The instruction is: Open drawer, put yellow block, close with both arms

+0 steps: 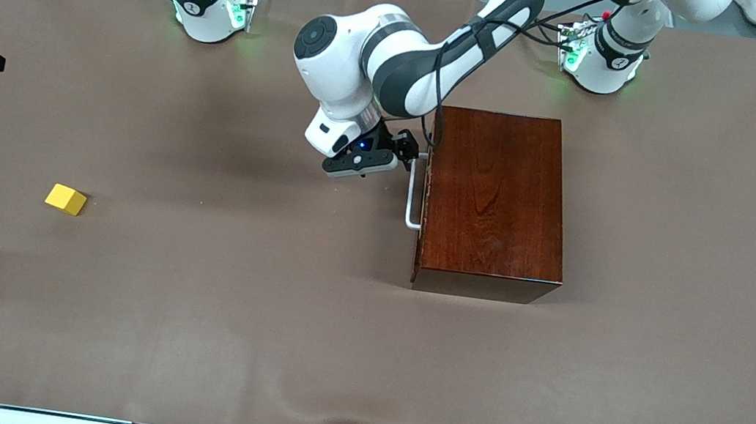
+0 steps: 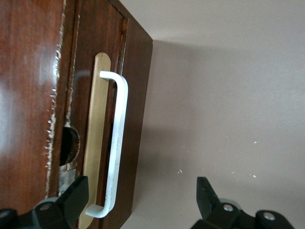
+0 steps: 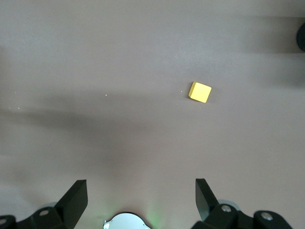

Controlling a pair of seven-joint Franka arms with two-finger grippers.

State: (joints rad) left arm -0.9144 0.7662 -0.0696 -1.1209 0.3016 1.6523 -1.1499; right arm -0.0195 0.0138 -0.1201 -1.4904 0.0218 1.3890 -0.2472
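Drawer [image 1: 424,196] is sitting shut in the box [image 1: 494,199], so we are judging the task as barely begun: nothing is opened, nothing is moved, nothing is closed. Going across the front view from the right arm's end, we are seeing the block [image 1: 65,199] lying alone on the table [image 1: 256,343], well apart from the box and nearer to the front camera than the handle. Our right gripper [image 3: 140,200] is hanging high over the table with its fingers wide apart and empty, the block showing far below it; that arm is waiting. Next we are finding our left gripper [image 2: 140,200] at the drawer front, fingers apart, with the end of the handle [image 2: 114,143] sitting between them but not yet pinched. Last comes the box, toward the left arm's end. We are reckoning that the pull, the pick, the drop into the drawer and the two-armed push are all left to do
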